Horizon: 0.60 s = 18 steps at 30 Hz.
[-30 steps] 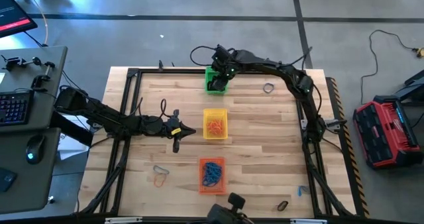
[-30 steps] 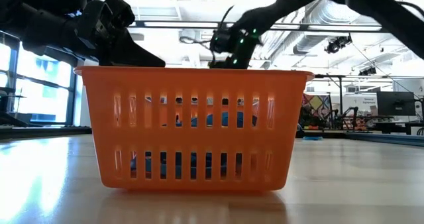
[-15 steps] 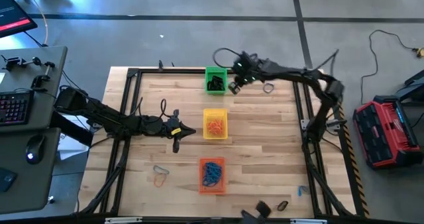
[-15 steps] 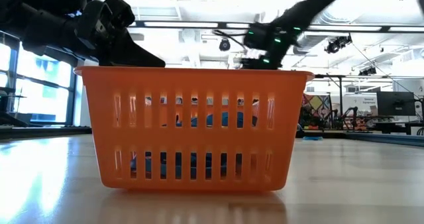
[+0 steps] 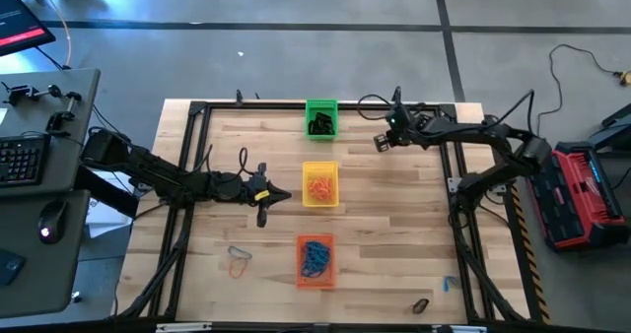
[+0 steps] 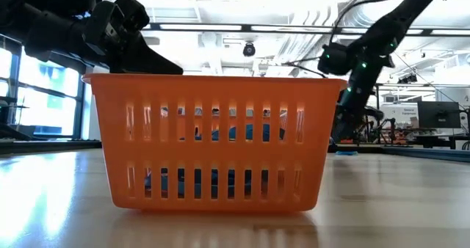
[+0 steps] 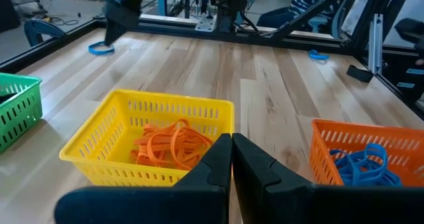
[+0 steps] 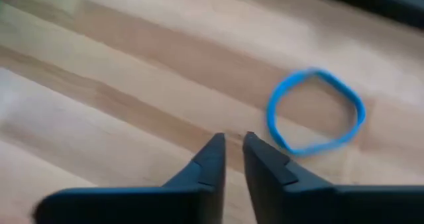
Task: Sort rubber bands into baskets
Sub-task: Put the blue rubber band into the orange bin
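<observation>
In the high view the right gripper (image 5: 383, 140) covers the blue band, so this band (image 8: 315, 111) shows only in the wrist views, in the right one lying flat on the wood just beyond the fingertips and a little to one side. The two fingers (image 8: 211, 159) stand almost together with a narrow gap, and nothing is between them. In the low view the orange basket (image 6: 213, 138) hides most of the table behind it. Its blue bands (image 5: 315, 257) appear only through the slots.

One second ago the right gripper was above the green basket (image 5: 320, 118); now it is over bare wood beside that basket, towards the right arm's side.

The left gripper (image 5: 284, 194) has not moved. It is closed and empty, just beside the yellow basket (image 5: 320, 185) with the orange bands (image 7: 169, 143).
</observation>
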### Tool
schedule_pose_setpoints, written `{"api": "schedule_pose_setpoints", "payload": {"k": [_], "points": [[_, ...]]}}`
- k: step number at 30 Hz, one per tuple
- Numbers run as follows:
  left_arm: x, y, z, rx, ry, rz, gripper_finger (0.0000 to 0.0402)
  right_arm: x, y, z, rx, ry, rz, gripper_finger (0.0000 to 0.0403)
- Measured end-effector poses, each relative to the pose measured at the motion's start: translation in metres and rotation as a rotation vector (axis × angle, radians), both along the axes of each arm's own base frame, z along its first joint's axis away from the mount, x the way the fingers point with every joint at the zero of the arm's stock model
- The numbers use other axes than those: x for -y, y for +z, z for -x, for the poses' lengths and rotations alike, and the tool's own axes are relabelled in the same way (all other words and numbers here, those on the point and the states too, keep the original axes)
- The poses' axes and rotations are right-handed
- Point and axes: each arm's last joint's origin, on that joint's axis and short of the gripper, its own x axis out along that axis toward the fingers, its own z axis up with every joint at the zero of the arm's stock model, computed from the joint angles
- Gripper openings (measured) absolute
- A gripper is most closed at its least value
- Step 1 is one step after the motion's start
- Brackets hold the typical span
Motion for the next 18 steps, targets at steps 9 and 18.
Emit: {"api": "schedule_pose_setpoints", "payload": {"k": [9,18], "points": [[0.0,-0.002,0.0,-0.017,0.0,-0.002,0.0003,0.0,-0.011,0.011,-0.083,-0.048,0.082,0.0161],[0.0,-0.002,0.0,-0.018,0.0,-0.002,0.0003,0.008,-0.035,0.016,-0.054,-0.053,0.021,0.0149]]}}
